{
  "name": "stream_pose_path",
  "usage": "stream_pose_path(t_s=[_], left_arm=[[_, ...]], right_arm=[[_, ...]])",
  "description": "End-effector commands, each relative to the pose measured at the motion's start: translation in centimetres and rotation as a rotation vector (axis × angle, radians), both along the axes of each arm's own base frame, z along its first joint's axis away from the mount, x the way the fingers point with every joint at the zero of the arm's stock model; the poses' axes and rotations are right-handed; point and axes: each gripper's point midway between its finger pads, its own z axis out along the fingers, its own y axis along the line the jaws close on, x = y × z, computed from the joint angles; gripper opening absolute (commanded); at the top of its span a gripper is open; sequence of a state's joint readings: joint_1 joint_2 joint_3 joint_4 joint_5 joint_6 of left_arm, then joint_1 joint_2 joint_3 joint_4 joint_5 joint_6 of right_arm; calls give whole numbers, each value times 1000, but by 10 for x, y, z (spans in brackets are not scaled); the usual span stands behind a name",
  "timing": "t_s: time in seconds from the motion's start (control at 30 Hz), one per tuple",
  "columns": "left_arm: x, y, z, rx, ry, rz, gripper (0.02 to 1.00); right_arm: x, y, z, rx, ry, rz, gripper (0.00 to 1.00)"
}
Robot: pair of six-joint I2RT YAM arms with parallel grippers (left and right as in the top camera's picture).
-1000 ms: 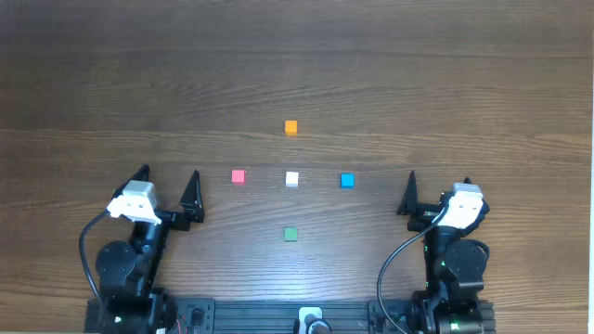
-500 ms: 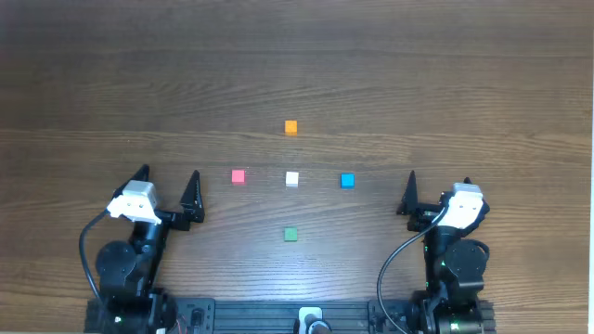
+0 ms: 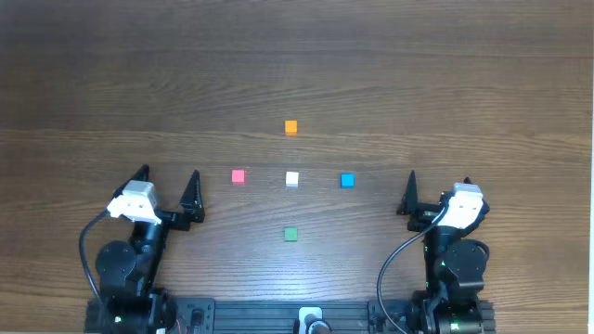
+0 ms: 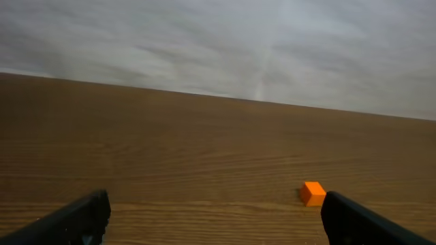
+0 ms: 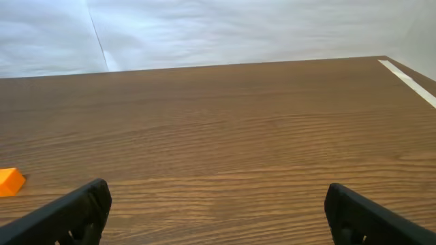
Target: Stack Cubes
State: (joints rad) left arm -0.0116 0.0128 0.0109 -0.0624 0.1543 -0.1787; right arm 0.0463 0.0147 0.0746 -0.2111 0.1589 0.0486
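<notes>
You have a brown wood-grain counter [image 3: 297, 65] running across the whole top view, with a pale strip [image 3: 591, 93] along its right edge. The left end effector [image 3: 167, 174] hovers well above the counter at the near left, its two black fingers spread wide apart with nothing between them. To its right, well apart from it, lies the small pink cube [image 3: 238, 176], the first in a row of three.

Next in that row is the small white cube [image 3: 292, 179], at the centre of the layout. The small orange cube [image 3: 291, 127] sits farther up the counter from it and the small green cube [image 3: 290, 235] nearer the arm bases, so these three form a column. The small blue cube [image 3: 347, 181] ends the row on the right. All five cubes rest singly on the wood, none touching another.

The right end effector [image 3: 438, 186] is at the near right, well apart from the blue cube, its fingers likewise spread and empty.

From above you get the full cross of cubes. The left wrist view gives you the orange cube just beside that arm's right-hand finger, and a grey wall [image 4: 218, 47] beyond the counter's far edge. The right wrist view catches the same orange cube at its edge, with a white backdrop [image 5: 238, 30] behind.
</notes>
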Motion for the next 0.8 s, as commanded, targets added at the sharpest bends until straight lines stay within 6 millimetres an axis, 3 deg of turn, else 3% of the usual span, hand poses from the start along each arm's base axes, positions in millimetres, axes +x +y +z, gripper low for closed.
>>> stream_pose_path(t_s=[0.03, 0.27, 0.33, 0.43, 0.5, 0.6, 0.73, 0.8], left_arm=[[1, -3, 1, -14, -2, -15, 1000], [8, -29, 21, -41, 119, -126, 1000], [17, -42, 30, -50, 232, -167, 998], [37, -61, 28, -35, 447, -213, 1000], [51, -78, 18, -6, 615, -240, 998], [64, -88, -1, 29, 778, -201, 998], [77, -105, -35, 97, 934, -176, 998], [82, -113, -62, 119, 1011, -137, 996]], right_arm=[[0, 0, -2, -4, 0, 1, 991], [0, 0, -2, -4, 0, 2, 993], [0, 0, -2, -4, 0, 2, 993], [0, 0, -2, -4, 0, 2, 991], [0, 0, -2, -4, 0, 2, 991], [0, 0, -2, -4, 0, 2, 993], [0, 0, -2, -4, 0, 2, 993], [0, 0, -2, -4, 0, 2, 991]])
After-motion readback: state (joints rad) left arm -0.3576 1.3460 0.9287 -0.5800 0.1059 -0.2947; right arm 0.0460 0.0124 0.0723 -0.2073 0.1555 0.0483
